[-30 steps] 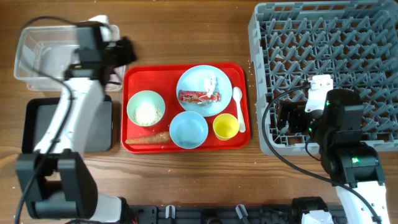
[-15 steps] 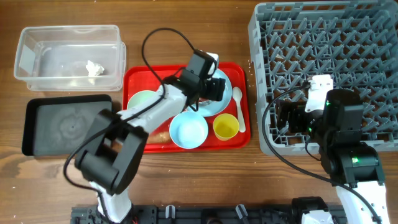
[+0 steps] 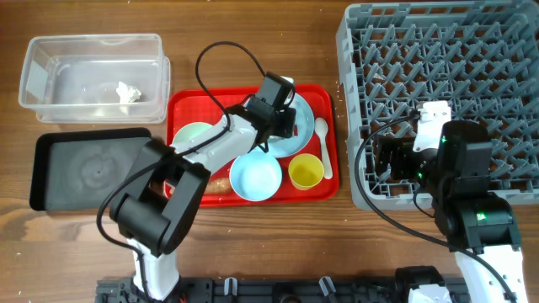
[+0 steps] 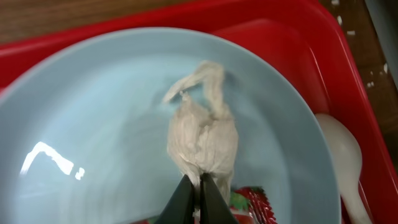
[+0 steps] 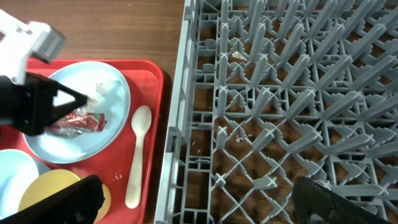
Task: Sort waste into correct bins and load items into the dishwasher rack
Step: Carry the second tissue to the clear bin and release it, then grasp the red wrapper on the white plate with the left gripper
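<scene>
My left gripper (image 4: 194, 188) is shut on the small white paper scrap (image 4: 202, 134), which lies in the pale blue plate (image 4: 99, 118). The crumpled red-and-white wrapper (image 4: 250, 203) sits on the plate just beside the jaws. From overhead, the left gripper (image 3: 283, 119) hangs over the plate (image 3: 305, 108) on the red serving tray (image 3: 327, 192). My right gripper (image 5: 199, 202) stands open above the front left edge of the grey dishwasher rack (image 3: 362, 50), holding nothing. The white spoon (image 3: 322, 145) lies right of the plate.
The tray also carries a pale green bowl (image 3: 192, 136) with white crumbs, a small pale blue bowl (image 3: 255, 177), a yellow cup (image 3: 306, 172) and an orange piece (image 3: 221, 184). A clear tub (image 3: 34, 71) holding a white scrap (image 3: 128, 91) and a black tray (image 3: 84, 168) stand at the left.
The left arm swung from the clear tub over to the blue plate. In the last half second its jaws closed on the paper scrap. The right arm has stayed still.
</scene>
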You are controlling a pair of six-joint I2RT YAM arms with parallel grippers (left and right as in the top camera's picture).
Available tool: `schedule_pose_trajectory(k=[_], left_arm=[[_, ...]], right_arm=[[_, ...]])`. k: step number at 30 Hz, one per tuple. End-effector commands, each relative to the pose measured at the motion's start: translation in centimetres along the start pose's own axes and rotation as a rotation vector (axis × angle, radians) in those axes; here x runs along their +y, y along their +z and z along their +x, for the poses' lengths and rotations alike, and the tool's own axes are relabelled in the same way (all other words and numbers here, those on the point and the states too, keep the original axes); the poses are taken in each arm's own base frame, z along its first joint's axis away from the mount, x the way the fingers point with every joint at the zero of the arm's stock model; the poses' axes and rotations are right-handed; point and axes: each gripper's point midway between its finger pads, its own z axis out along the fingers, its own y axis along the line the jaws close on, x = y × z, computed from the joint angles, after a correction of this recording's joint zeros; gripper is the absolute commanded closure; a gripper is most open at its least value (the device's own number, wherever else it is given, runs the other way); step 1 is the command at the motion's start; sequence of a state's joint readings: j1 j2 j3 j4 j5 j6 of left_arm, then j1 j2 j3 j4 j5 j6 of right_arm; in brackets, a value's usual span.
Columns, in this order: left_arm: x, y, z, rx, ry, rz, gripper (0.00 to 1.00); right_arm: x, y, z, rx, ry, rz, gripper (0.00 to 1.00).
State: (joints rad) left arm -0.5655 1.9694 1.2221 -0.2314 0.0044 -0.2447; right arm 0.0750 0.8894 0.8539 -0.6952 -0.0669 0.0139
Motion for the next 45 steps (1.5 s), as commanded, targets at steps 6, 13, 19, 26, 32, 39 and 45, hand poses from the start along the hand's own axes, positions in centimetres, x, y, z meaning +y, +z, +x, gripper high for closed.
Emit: schedule_pose_trajectory(k=[6, 13, 19, 26, 32, 39, 45], left_arm=[[10.1, -15.1, -11.2, -0.406, -0.185, -0.157, 0.96], [26.7, -19.1, -9.7, -0.447, -0.45, -0.402, 0.96], [35.1, -19.1, -5.7, -0.396, -0.601, -0.523, 0.2], [32.9, -18.1, -6.0, -0.371, -0.578, -0.426, 0.25], [19.3, -14.6, -5.0, -0.156, -0.426, -0.109, 0.3], [5.1, -9.2, 0.1, 0.106, -0.156, 0.05, 0.17], [-0.6, -4.6, 4.5, 0.208, 0.472, 0.153, 0.05]], right_arm=[[0.1, -0.3, -0.8, -0.019, 0.011, -0.007, 0.0], [0.1, -0.3, -0.8, -0.019, 0.012, -0.007, 0.0], [0.1, -0.3, -0.8, -0.019, 0.011, -0.008, 0.0], [0.1, -0.3, -0.8, -0.02, 0.012, -0.008, 0.0], [0.1, -0.3, -0.8, -0.02, 0.012, -0.007, 0.0], [0.1, -0.3, -0.8, -0.019, 0.012, -0.008, 0.0], [0.1, -0.3, -0.8, -0.019, 0.015, -0.008, 0.0]])
